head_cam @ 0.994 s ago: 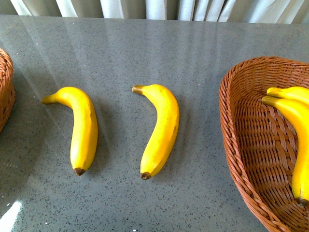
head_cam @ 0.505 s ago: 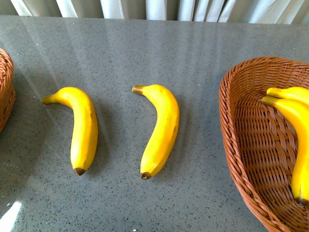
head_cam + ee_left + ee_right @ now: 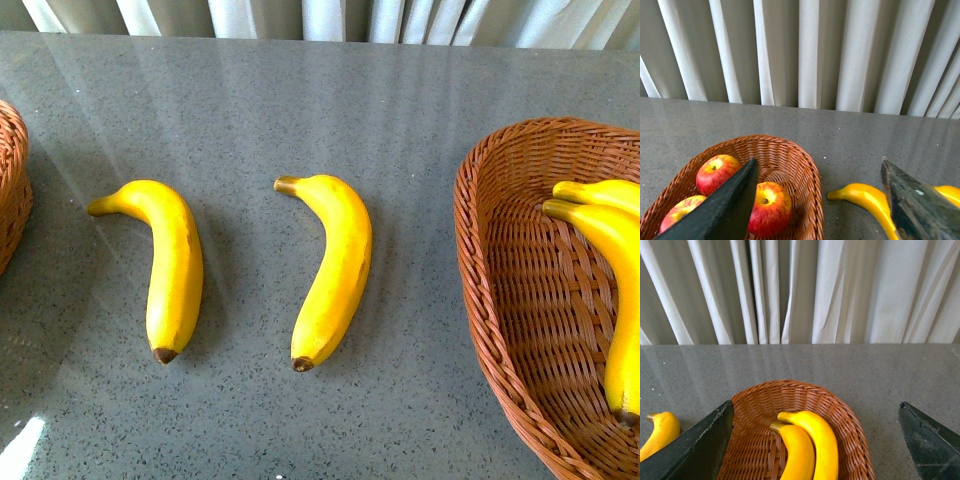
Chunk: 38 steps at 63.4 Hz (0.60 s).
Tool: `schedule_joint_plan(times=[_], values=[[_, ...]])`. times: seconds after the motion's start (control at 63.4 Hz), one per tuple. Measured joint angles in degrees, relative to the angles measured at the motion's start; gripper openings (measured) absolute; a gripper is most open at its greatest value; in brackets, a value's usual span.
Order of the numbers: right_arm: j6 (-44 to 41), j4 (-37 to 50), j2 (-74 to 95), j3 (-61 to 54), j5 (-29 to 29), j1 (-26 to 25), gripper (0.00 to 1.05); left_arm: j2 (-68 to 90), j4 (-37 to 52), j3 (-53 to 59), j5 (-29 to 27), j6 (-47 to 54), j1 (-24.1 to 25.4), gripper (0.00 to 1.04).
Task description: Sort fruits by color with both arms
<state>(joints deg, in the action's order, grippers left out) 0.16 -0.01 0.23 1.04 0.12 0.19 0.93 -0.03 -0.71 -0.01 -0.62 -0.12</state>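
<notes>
- The fruits are partly sorted. Three red apples [image 3: 717, 172] sit in the apple basket [image 3: 807, 167] on the left and the stored bananas [image 3: 620, 250] lie in the banana basket [image 3: 468, 250] on the right. Two more, the left banana [image 3: 170, 265] and the middle banana [image 3: 335, 270], lie loose on the grey tabletop [image 3: 400, 110] between the baskets, apart from each other.
- The left claw [image 3: 818, 165] hangs above the apple basket with its jaws apart and nothing between them. The right claw [image 3: 816, 404] hangs over the banana basket with its jaws spread wide, likewise empty.
- Wrong basket: the left banana lies nearer the apple basket, so a short carry by the left arm could drop yellow in with red.
- Slip: the bananas look smooth and curved. A pinch near a tapering end or across the bend could let one squirt out or swing in the jaws.
- Collision: if both arms reach for the middle banana, or cross paths toward the right, they could strike each other.
- Crowding: the banana basket already holds two long fruits along its right side — a third laid crosswise might rest on the rim and roll out.
- Rim catch: a low carry could knock the woven wall and shove the basket.
</notes>
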Motion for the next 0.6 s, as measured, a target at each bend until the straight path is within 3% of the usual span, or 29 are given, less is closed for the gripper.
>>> schedule_joint_plan(times=[0.11,0.6], values=[[0.00,0.00,0.02,0.00,0.00,0.00,0.96,0.00,0.00,0.00,0.00,0.13,0.00,0.97],[0.00,0.00,0.00,0.00,0.00,0.00,0.96,0.00,0.00,0.00,0.00,0.13,0.00,0.96]])
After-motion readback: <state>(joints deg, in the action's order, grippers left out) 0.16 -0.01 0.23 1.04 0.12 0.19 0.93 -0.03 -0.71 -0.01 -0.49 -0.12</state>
